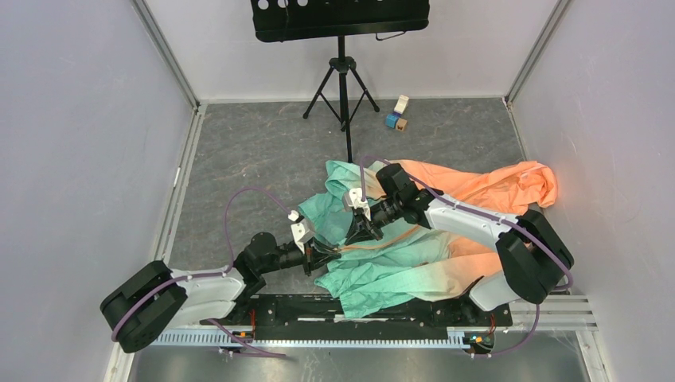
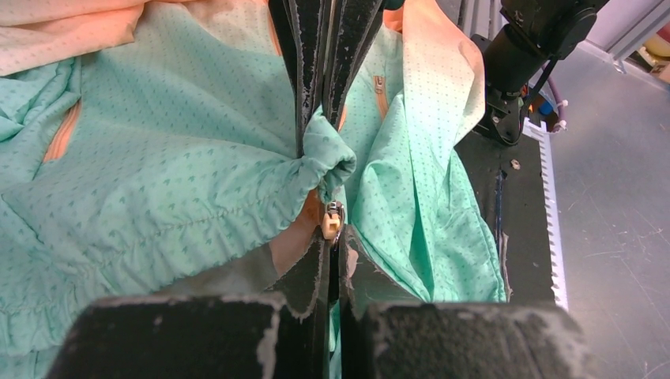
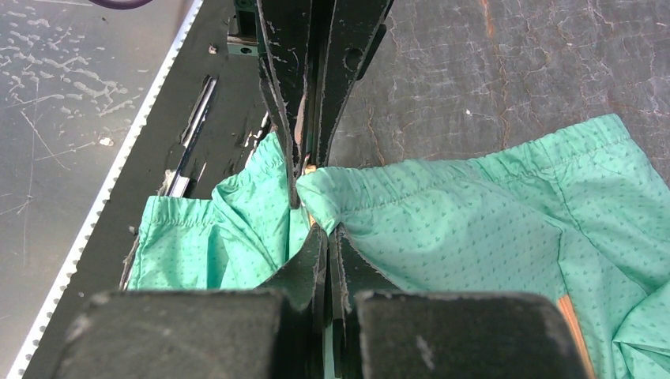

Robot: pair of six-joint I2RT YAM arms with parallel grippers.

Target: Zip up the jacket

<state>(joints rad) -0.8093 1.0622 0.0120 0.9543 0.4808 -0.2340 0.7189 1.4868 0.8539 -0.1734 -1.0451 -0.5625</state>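
The jacket (image 1: 414, 263) lies crumpled on the table's middle, mint green near me and peach-orange at the far right. My left gripper (image 1: 322, 256) is shut on the cream zipper pull (image 2: 332, 223) at the bottom of the orange zipper; in the left wrist view its tips (image 2: 336, 246) meet just below the pull. My right gripper (image 1: 368, 231) faces it from the other side, shut on the gathered green hem (image 3: 371, 185) beside the zipper's foot; its own tips (image 3: 328, 234) meet in the cloth. The two grippers are nearly tip to tip.
A black tripod stand (image 1: 342, 79) stands at the back centre, with small blocks (image 1: 396, 115) to its right. The black mounting plate and toothed rail (image 1: 382, 310) run along the near edge under the jacket's hem. Grey walls close in on both sides.
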